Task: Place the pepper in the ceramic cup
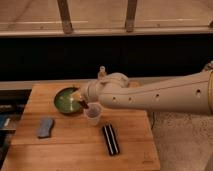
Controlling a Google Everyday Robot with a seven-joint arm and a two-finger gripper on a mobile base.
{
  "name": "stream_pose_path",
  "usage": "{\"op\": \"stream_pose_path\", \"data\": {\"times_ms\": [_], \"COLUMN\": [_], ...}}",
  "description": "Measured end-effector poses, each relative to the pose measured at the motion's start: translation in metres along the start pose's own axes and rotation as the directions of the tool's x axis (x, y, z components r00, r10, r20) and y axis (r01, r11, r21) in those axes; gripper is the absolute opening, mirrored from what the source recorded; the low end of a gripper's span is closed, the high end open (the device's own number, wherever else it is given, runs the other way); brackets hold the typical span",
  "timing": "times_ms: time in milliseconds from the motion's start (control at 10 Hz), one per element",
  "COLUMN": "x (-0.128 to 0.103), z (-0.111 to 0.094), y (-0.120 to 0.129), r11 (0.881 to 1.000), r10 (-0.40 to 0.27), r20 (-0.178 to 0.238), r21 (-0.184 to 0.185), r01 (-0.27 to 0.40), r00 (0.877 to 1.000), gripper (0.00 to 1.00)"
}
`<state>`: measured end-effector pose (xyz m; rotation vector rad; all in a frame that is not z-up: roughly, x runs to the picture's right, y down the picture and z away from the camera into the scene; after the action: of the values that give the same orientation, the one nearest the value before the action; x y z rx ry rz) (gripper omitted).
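The ceramic cup is small and pale and stands upright on the wooden table, just right of the green bowl. My gripper reaches in from the right at the end of the pale arm and hangs over the cup's left rim. A small dark red piece, the pepper, shows at the gripper's tip just above the cup's rim, and the gripper seems shut on it. Most of the pepper is hidden by the gripper.
A wide green bowl sits left of the cup. A black striped bar lies in front of the cup to the right. A blue-grey sponge lies at the front left. A small clear bottle stands behind the arm.
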<state>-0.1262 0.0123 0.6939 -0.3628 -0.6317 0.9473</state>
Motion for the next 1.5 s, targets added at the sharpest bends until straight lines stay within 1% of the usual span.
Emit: {"op": "stream_pose_path", "data": {"times_ms": [100,200,300,400,800,1000,1200,1300,1500], "x": [0.01,0.017,0.029,0.04,0.054,0.063,0.062,0.062,0.062], "z": [0.001,0.009,0.015,0.014,0.017,0.018,0.019,0.019,0.019], "y": [-0.015,-0.015,-0.02,-0.03,-0.038,-0.04,-0.038,-0.039,-0.038], "r11": [1.0,1.0,0.999,0.997,0.995,0.994,0.994,0.994,0.994], "r10": [0.018,0.027,0.049,0.071,0.104,0.113,0.111,0.111,0.111], "r20": [-0.005,-0.01,-0.015,-0.018,-0.019,-0.025,-0.026,-0.025,-0.025], "r21": [0.006,-0.002,0.001,0.012,0.009,0.002,-0.001,0.0,-0.002], "r01": [-0.018,-0.027,-0.049,-0.071,-0.104,-0.113,-0.111,-0.112,-0.111], "r00": [1.0,1.0,0.999,0.997,0.994,0.993,0.994,0.993,0.994], "gripper": [0.0,0.0,0.0,0.0,0.0,0.03,0.0,0.05,0.22]}}
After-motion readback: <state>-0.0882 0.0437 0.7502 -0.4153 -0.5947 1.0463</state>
